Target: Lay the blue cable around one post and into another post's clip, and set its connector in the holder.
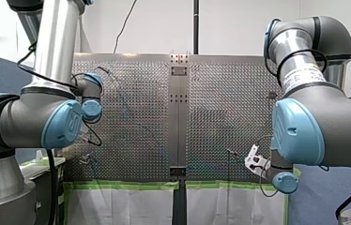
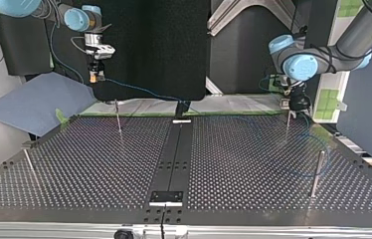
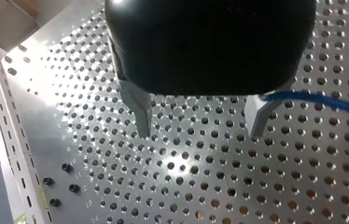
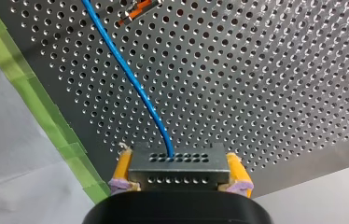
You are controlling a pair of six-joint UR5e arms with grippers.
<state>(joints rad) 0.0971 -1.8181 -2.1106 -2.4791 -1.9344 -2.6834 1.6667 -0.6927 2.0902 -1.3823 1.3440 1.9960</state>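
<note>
Right wrist view: our right gripper (image 4: 180, 181) clamps the connector (image 4: 177, 164), left gripper (image 3: 200, 122) apart; we should carry it level, blue cable (image 4: 127, 74) untwisted.

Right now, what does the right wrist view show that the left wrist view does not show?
Only the right wrist view: my right gripper shut on the metal connector, yellow pads at its sides, and green tape along the table edge. Only the left wrist view: my left gripper open, nothing between its metal fingers. Both: the blue cable over the perforated table.
</note>
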